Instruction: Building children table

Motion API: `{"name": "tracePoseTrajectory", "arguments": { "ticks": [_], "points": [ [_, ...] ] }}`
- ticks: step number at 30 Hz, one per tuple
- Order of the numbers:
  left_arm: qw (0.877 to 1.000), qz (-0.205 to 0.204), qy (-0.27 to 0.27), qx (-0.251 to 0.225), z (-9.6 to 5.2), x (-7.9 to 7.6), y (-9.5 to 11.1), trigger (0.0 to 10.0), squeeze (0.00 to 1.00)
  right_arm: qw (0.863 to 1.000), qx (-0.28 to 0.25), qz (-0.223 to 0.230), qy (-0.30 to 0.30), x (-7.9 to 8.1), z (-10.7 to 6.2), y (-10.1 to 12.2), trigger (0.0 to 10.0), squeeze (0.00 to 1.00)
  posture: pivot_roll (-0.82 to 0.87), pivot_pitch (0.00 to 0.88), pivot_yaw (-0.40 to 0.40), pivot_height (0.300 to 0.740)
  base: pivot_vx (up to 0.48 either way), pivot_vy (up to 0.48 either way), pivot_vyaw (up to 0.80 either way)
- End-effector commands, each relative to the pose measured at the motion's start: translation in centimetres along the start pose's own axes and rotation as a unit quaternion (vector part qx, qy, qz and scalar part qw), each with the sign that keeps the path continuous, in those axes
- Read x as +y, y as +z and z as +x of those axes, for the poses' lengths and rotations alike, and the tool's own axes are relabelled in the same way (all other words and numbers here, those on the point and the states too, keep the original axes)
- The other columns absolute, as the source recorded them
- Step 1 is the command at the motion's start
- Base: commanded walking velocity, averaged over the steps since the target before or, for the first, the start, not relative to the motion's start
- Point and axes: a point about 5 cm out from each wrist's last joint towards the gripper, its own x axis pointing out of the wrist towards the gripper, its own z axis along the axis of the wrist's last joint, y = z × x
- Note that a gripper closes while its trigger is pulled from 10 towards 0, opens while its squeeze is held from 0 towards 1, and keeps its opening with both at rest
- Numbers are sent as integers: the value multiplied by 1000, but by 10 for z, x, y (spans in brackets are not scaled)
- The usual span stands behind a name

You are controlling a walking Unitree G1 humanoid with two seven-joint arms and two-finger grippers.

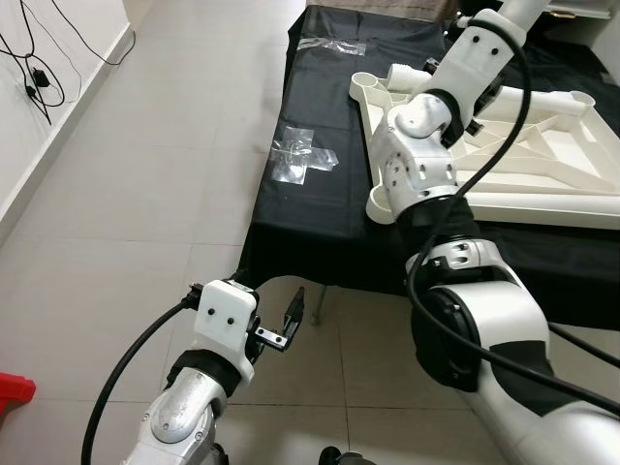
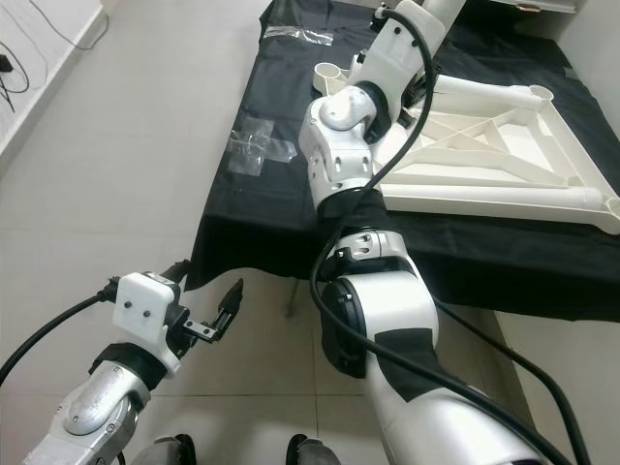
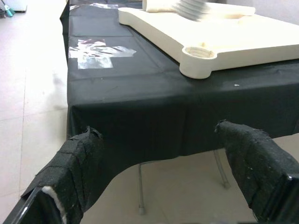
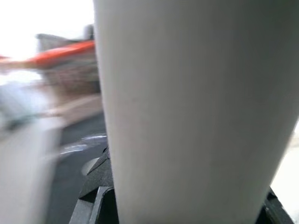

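A cream plastic table top [image 1: 542, 165] lies upside down on a table draped in black cloth [image 1: 310, 213], with a round leg socket [image 3: 198, 53] at its near corner. My right arm [image 1: 426, 145] reaches up over the table top. In the right wrist view a cream table leg [image 4: 196, 93] stands very close, held in my right gripper [image 4: 187, 203]. My left gripper [image 1: 291, 322] is held level, a little above table-top height, over the floor tiles in front of the table's near edge. It is open, with nothing between its fingers [image 3: 252, 158].
Strips of clear tape are stuck on the black cloth near its left edge, with another [image 1: 334, 44] at the far end. A thin metal table leg [image 3: 140, 186] shows under the cloth. Cables [image 1: 39, 77] hang by the left wall. A red object [image 1: 12, 392] sits on the floor.
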Motion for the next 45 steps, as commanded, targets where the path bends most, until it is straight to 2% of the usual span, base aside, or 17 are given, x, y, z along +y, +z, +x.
{"name": "tracePoseTrajectory", "arguments": {
  "ticks": [1,2,3,7,8,9,11,14,15,17,19,23,25,27,31,40,45],
  "points": [
    [1000,-7,-1,12,0,0,-5,10000,161,999,0,24,37,5,-2,4,10000,0,88,183,-78,740,0,0,0],
    [1000,2,-4,11,3,4,-3,10000,1000,990,23,50,130,9,-9,-2,10000,0,76,178,-71,740,0,0,0],
    [1000,18,4,13,12,11,-2,10000,1000,974,61,74,206,7,-21,-16,10000,0,71,176,-68,740,0,0,0],
    [1000,18,4,13,12,11,-2,10000,1000,974,61,74,206,7,-21,-16,10000,0,71,176,-68,740,0,0,0],
    [999,35,12,14,21,19,0,10000,1000,959,90,83,256,2,-33,-28,10000,0,68,177,-63,740,0,0,0],
    [999,47,19,16,33,29,2,10000,0,942,118,100,297,-4,-49,-38,10000,0,66,174,-58,740,0,0,0],
    [998,64,23,15,51,42,8,10000,0,917,151,122,350,-12,-73,-50,10000,0,63,174,-54,740,0,0,0],
    [997,70,23,16,58,46,8,10000,0,908,165,132,363,-14,-80,-54,10000,0,63,176,-52,740,0,0,0],
    [997,71,23,17,61,47,8,10000,1000,902,173,140,370,-14,-83,-56,10000,0,67,176,-52,740,0,0,0],
    [997,71,23,17,61,47,8,10000,1000,902,173,140,370,-14,-83,-56,10000,0,67,176,-52,740,0,0,0],
    [997,69,16,23,68,47,5,10000,1000,888,185,151,392,-14,-92,-57,10000,0,64,176,-50,740,0,0,0],
    [997,67,7,28,71,45,3,10000,1000,882,189,153,404,-14,-96,-58,10000,0,61,176,-51,740,0,0,0],
    [997,55,-32,47,77,32,-5,10000,0,869,197,157,426,-15,-105,-58,10000,0,62,176,-49,740,0,0,0],
    [996,51,-48,52,79,25,-8,10000,0,863,199,156,437,-16,-108,-56,10000,0,61,176,-50,740,0,0,0],
    [996,56,-52,51,81,23,-7,10000,0,860,202,156,442,-16,-111,-56,10000,0,61,176,-50,740,0,0,0],
    [994,69,-60,51,86,23,-9,10000,0,836,229,147,477,-19,-128,-61,10000,0,63,179,-49,740,0,0,0],
    [993,72,-71,53,87,20,-10,10000,0,832,235,137,484,-20,-132,-63,10000,0,63,180,-50,740,0,0,0]
  ]
}}
